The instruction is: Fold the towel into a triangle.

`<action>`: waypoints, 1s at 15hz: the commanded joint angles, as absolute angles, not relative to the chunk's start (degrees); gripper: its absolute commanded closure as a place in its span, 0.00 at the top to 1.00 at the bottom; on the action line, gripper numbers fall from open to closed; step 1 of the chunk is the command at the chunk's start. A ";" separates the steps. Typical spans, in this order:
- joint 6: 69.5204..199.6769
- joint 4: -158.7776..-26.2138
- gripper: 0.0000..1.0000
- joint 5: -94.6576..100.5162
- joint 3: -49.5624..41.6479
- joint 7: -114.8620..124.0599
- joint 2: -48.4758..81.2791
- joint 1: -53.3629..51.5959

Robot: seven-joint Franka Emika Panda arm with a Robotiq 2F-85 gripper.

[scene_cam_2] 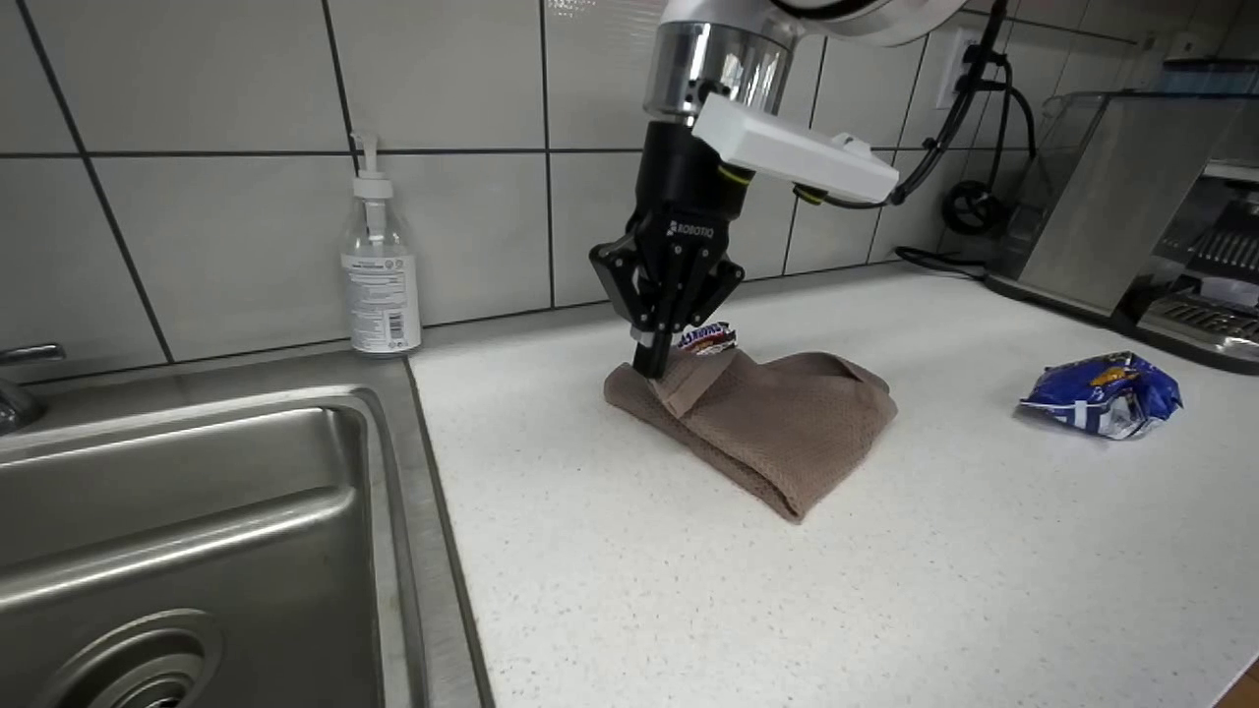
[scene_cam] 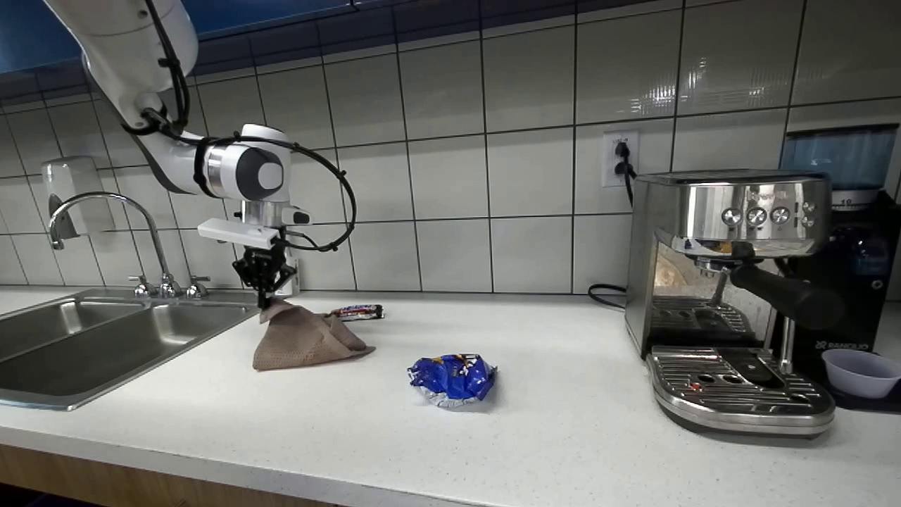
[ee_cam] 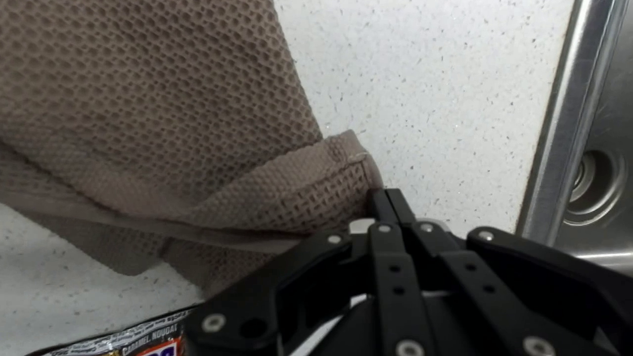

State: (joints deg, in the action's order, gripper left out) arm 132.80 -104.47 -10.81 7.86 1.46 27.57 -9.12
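The brown towel (scene_cam: pixel 306 343) lies bunched and partly folded over itself on the counter, with layered edges showing in an exterior view (scene_cam_2: pixel 802 418). Over this towel's back end by the sink, my gripper (scene_cam_2: pixel 649 366) points downward. In the wrist view the gripper (ee_cam: pixel 391 193) is shut, its two fingertips pressed together. A turned-up, hemmed corner of the towel (ee_cam: pixel 341 158) sits right against the left finger's outer side. No cloth shows between the fingertips, though the far underside of the tips is hidden.
A dark candy bar wrapper (scene_cam: pixel 357 312) lies just behind the towel. A crumpled blue packet (scene_cam: pixel 452 379) rests farther along the counter. Close by the gripper is the steel sink (scene_cam_2: pixel 389 511), with a soap bottle (scene_cam_2: pixel 381 285) near the wall. An espresso machine (scene_cam: pixel 732 296) stands at the far end.
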 commanded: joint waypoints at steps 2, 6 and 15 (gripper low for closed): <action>129.55 -100.22 0.00 -9.72 7.97 0.93 29.91 -8.68; 129.02 -98.70 0.00 -9.39 7.70 1.42 31.12 -8.90; 128.00 -95.67 0.00 -8.32 7.45 2.12 33.79 -9.30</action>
State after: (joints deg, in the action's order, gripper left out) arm 130.60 -98.88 -9.66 7.60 1.46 32.30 -9.10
